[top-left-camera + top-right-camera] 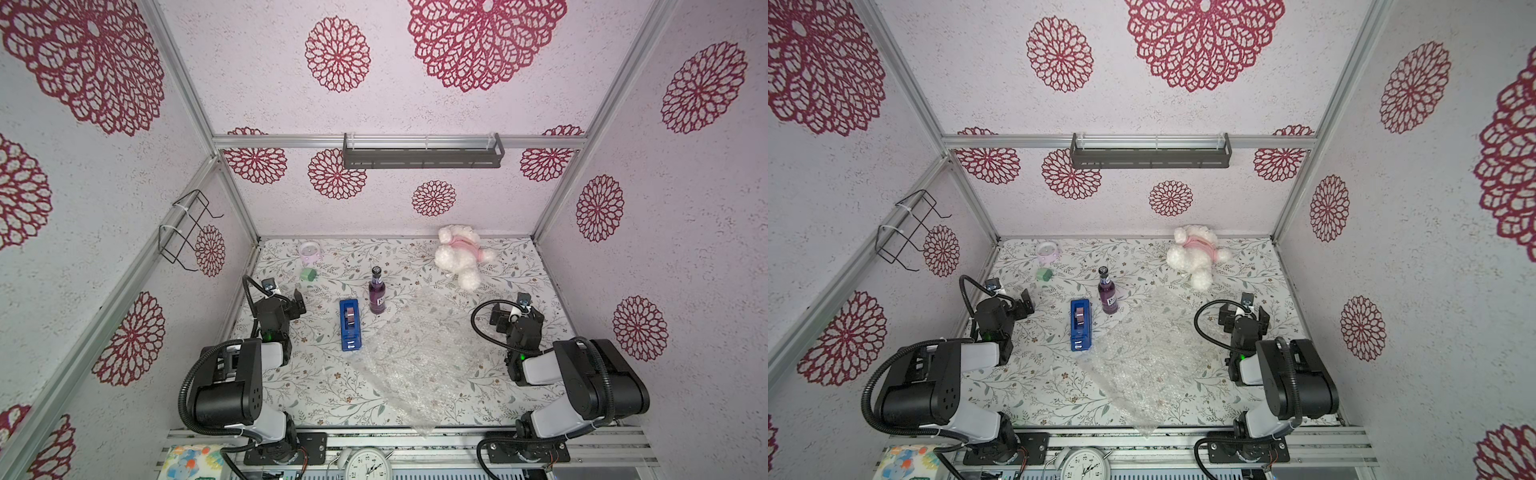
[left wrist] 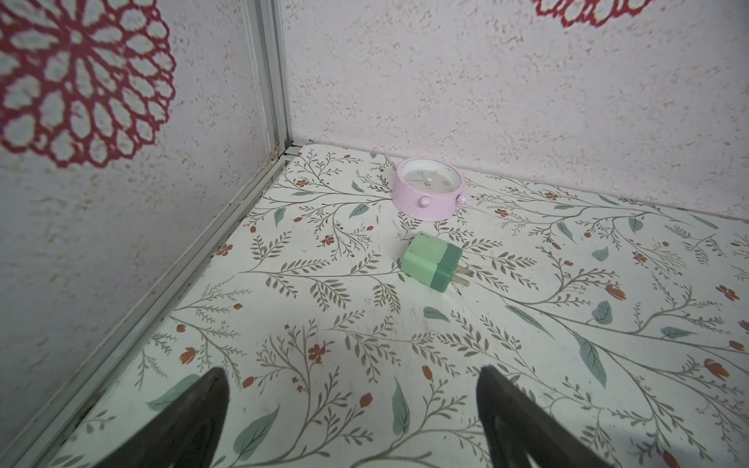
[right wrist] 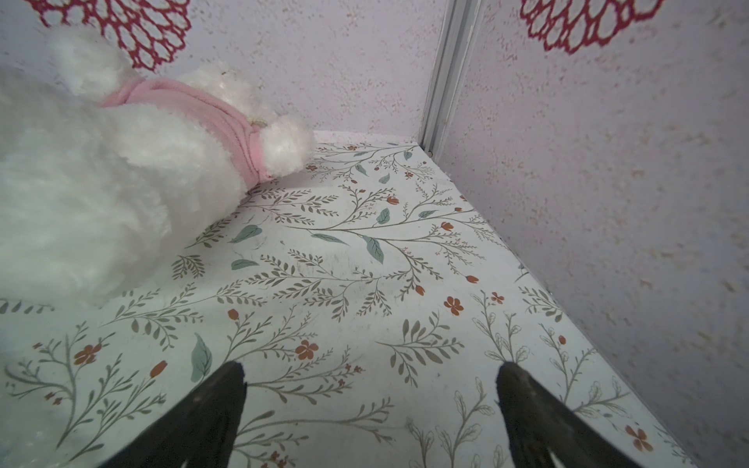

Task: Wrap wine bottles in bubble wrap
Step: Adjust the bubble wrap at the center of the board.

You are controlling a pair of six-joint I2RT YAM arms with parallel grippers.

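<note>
Just beside crinkly bubble wrap (image 1: 415, 357) stands a slim-necked glass bottle (image 1: 377, 296).

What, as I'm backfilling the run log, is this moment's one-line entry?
wine bottle upright, unwrapped | bubble wrap spread beside it | left gripper open, empty | right gripper open, empty

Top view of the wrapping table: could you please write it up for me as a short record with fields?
bottle: wine bottle upright, unwrapped, beside the tape dispenser
wrap: bubble wrap spread flat, near corner overhanging the front edge of the table
bottle vs wrap: close to one corner; contact unclear
left arm: left claw open, empty, facing the pink clock and green plug
right arm: right claw open, empty, facing the plush toy
progress: wrapping not started
</note>
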